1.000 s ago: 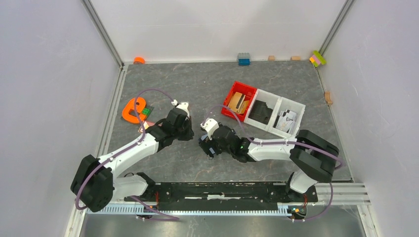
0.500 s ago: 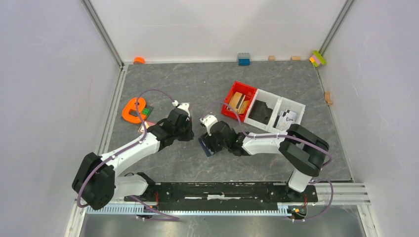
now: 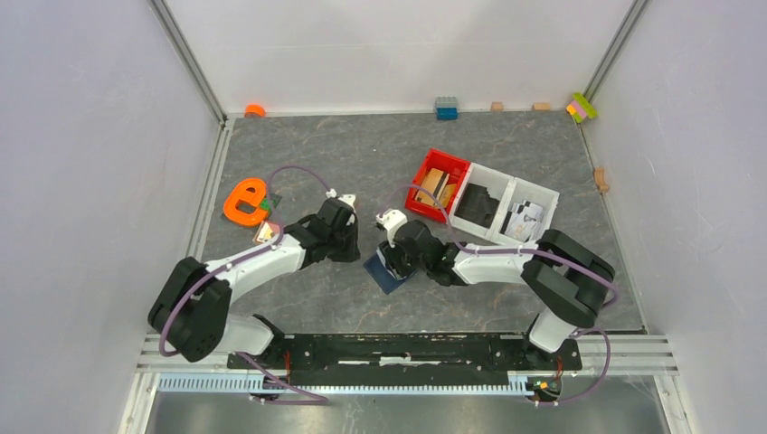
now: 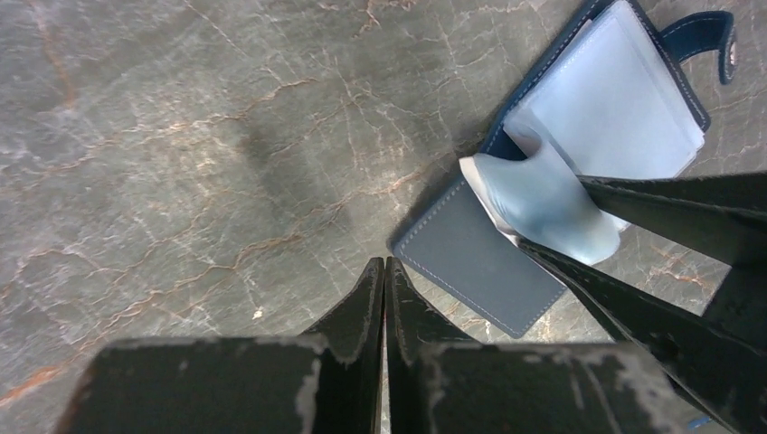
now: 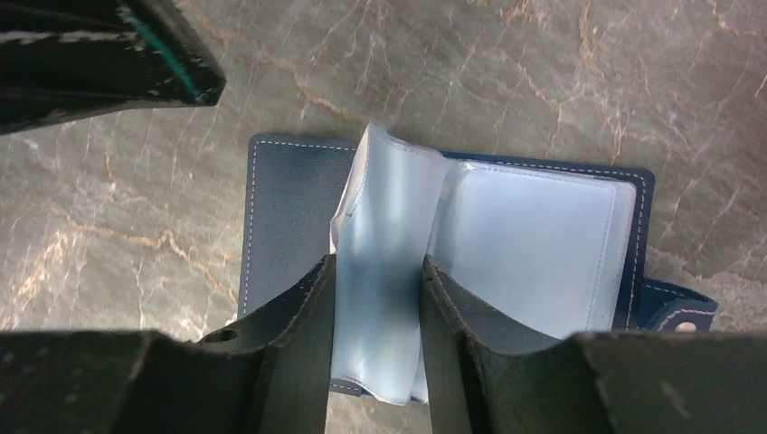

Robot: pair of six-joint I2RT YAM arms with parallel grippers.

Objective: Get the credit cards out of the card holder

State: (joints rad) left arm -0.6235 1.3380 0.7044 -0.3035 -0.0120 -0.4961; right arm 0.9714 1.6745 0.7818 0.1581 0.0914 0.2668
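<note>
The dark navy card holder [image 3: 383, 274] lies open on the table between both arms, cover [image 4: 479, 262] down, snap tab [image 5: 680, 308] to one side. Its pale blue plastic sleeves [image 5: 387, 244] stand up in a bundle between the fingers of my right gripper [image 5: 375, 264], which touch the bundle on both sides. The sleeves that show look empty. My left gripper [image 4: 386, 264] is shut on nothing, its tips just beside the holder's near corner. A small pinkish flat piece [image 3: 265, 232], seemingly a credit card, lies by the left arm.
A red tray [image 3: 449, 161] with tan blocks and two white trays [image 3: 535, 191] stand at the back right. An orange shape [image 3: 242, 202] lies at the left. Small bricks [image 3: 445, 108] line the far wall.
My right gripper's fingers have narrowed onto the sleeve bundle, and the holder now lies opened out flat. The left gripper has come down a little, toward the table.
</note>
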